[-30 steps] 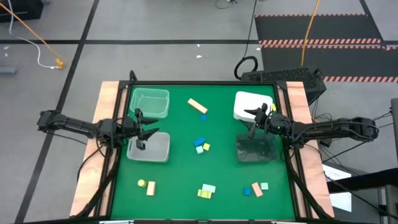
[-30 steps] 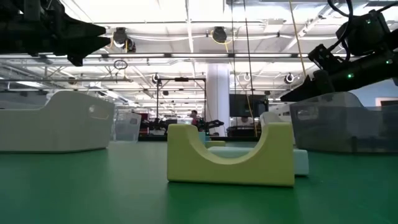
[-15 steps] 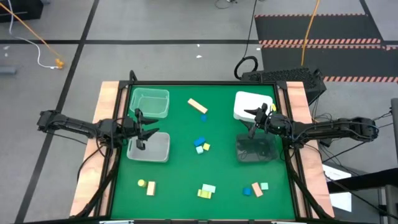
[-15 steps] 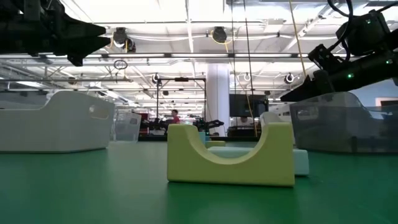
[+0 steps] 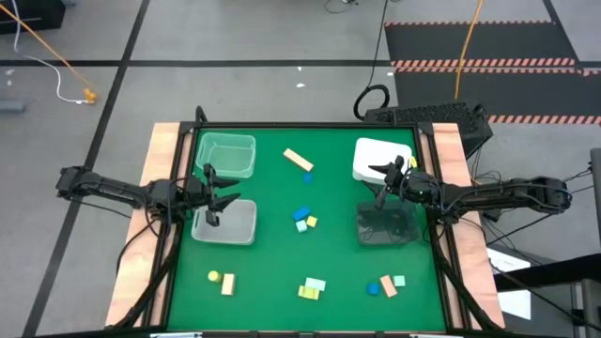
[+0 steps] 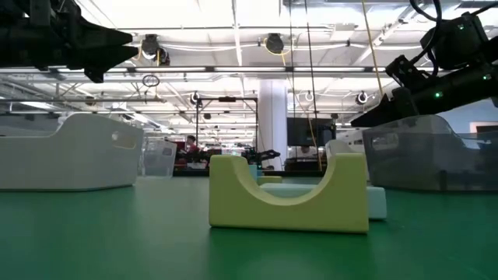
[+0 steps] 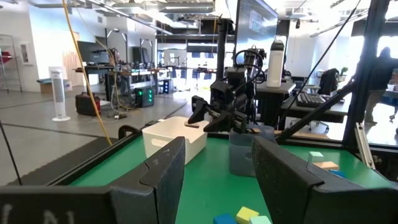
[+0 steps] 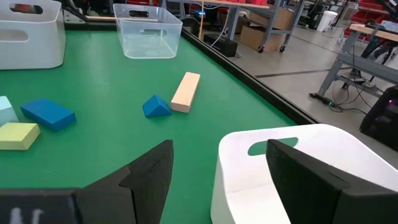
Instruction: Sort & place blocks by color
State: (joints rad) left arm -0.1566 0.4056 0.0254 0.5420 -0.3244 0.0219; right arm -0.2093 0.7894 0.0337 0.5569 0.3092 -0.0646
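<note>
No writing shows on anything. The blocks (image 5: 305, 220) lie spread on the green worktop (image 5: 282, 263), none in a tray. The left claw (image 5: 212, 194) and right claw (image 5: 383, 186) hang over trays, both spread apart and gripping nothing.

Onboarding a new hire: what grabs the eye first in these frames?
The green table, scattered with small blocks, none yet in a tray. Four trays flank it: a clear one and a light-grey one on the left, a white tray and a dark tray on the right. The left gripper and right gripper hover open above them, holding nothing.
</note>
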